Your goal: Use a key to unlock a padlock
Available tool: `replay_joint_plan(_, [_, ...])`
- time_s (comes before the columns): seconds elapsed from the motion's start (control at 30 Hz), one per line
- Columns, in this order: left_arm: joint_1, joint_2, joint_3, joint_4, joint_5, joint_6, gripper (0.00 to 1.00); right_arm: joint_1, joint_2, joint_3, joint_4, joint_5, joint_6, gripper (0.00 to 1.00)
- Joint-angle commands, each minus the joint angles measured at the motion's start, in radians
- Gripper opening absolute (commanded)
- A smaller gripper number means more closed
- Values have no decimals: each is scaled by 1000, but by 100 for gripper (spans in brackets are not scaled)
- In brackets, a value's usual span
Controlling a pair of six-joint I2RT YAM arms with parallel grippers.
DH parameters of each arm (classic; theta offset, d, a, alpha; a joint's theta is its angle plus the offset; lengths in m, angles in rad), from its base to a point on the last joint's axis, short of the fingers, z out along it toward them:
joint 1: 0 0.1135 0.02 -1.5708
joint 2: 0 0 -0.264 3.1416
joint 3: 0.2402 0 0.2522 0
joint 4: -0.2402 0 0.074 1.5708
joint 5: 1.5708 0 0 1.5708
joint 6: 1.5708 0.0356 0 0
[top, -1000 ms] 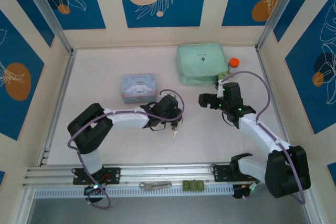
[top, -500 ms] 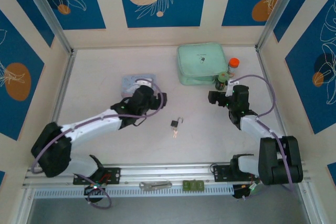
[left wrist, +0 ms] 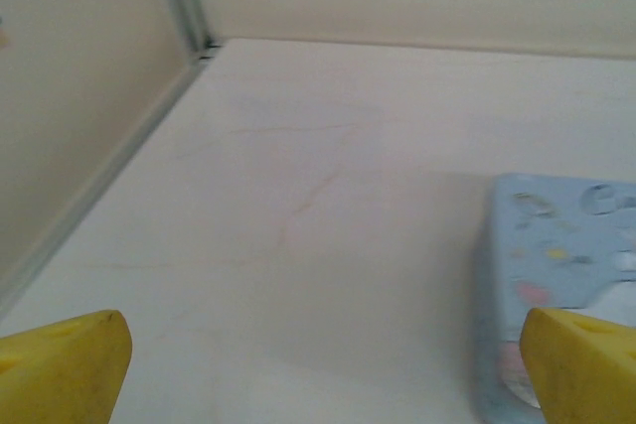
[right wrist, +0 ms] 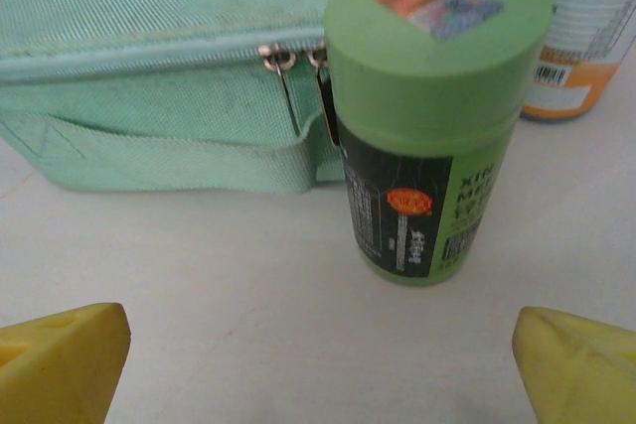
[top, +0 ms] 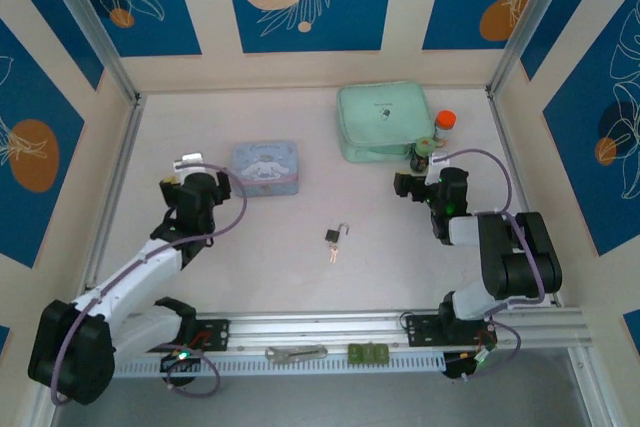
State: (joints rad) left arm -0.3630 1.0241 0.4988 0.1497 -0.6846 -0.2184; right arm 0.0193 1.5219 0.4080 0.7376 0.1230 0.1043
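The padlock (top: 331,235), small and dark with a thin silver shackle, lies on the white table near the middle. The key (top: 334,252) lies just in front of it; I cannot tell whether it is inserted. Neither gripper touches them. My left gripper (top: 196,177) (left wrist: 318,369) hangs open and empty well to the left of the padlock, beside the blue tin's left end, its yellow fingertips (left wrist: 60,364) far apart. My right gripper (top: 413,181) (right wrist: 318,369) is open and empty to the right, facing a green-capped bottle.
The pale blue tin (top: 265,167) (left wrist: 561,275) stands behind the padlock. A mint pouch (top: 385,119) (right wrist: 149,67), the green-capped bottle (top: 422,155) (right wrist: 432,116) and an orange-capped bottle (top: 444,125) (right wrist: 581,37) crowd the back right. A grey metal tool (top: 296,353) lies on the front rail.
My left gripper has drawn away from the padlock to the left, past the blue tin. The right arm has folded back toward the bottles. Padlock and key stay lying mid-table.
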Motion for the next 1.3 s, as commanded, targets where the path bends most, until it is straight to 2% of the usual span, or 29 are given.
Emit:
replay_joint_plan(0.0, [41,29,-25,124,-97,105,99,-15,3,7,80,-16,-1,99])
replay_joint_plan(0.1, [60,93,-57,228,-119,162,99,-16,-1,10,65,-17,-2,99])
replay_joint_plan(0.17, [74,155,-103,377,-117,201,99,-15,1,9,72,-16,-2,99])
replay_joint_plan(0.4, [101,374,-191,801,-25,309,99,-15,0,7,71,-16,-1,99])
replay_joint_plan(0.53, [202,472,-224,963,226,255,99,-15,0,9,69,-17,-2,99])
replay_joint_plan(0.6, [221,438,-232,902,326,240,99,-15,0,8,69,-17,-1,99])
replay_joint_plan(0.7, [231,506,-274,1053,401,259,99,-15,0,9,68,-17,-2,99])
replay_joint_plan(0.8, [231,587,-274,1158,404,278,99,-15,0,9,68,-17,-2,99])
replay_joint_plan(0.87, [233,540,-257,1043,405,257,99,-15,0,9,68,-17,-2,99])
replay_joint_plan(1.27, [232,551,-192,946,396,266,100,-15,1,12,63,-16,-2,99])
